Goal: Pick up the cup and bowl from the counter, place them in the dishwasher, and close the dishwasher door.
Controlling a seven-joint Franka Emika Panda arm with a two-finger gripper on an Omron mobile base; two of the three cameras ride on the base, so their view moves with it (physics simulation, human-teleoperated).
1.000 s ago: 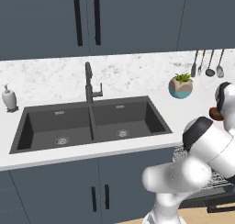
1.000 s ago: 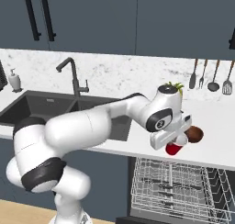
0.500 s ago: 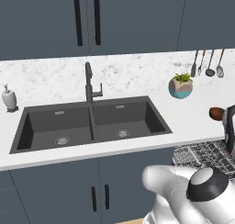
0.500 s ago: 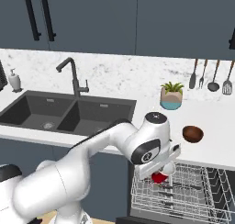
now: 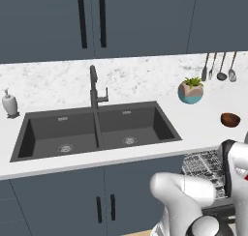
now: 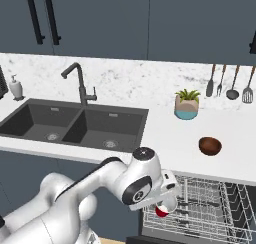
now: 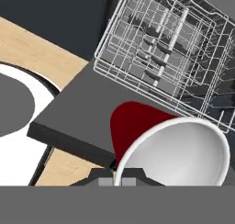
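I hold the cup [image 7: 170, 149] in my gripper [image 6: 165, 204], the jaws closed tight on it. In the hand view its white inside is bare, with nothing in it, and the red wall shows behind the rim. The cup lies tilted rather than upright there, its mouth turned toward the camera and its length running away toward the rack [image 7: 160, 48]. In the right base view I see it as a small red shape just under my hand, low in front of the open dishwasher [image 6: 200, 208].

The silvery wire rack is pulled out and holds no dishes that I can see; its rows of prongs stand bare. The dishwasher door [image 7: 82, 113] lies flat and open below the cup, a dark panel, with the rack just beyond it.

The bowl [image 6: 210, 145] sits on the counter [image 6: 165, 138], upright, well apart from my hand, and I cannot tell whether anything is in it. Near it stands a round pot with a green plant [image 6: 187, 105]. The dark double sink [image 5: 97, 131] has both basins bare, with a black faucet [image 5: 94, 87] behind the divider. A white soap dispenser [image 5: 9, 104] stands at the far left of the counter. Utensils [image 6: 230, 83] hang on the marbled wall at the right. Dark blue-grey cabinets [image 5: 97, 17] run above and below, and a strip of wooden floor [image 7: 32, 48] shows beside the door.
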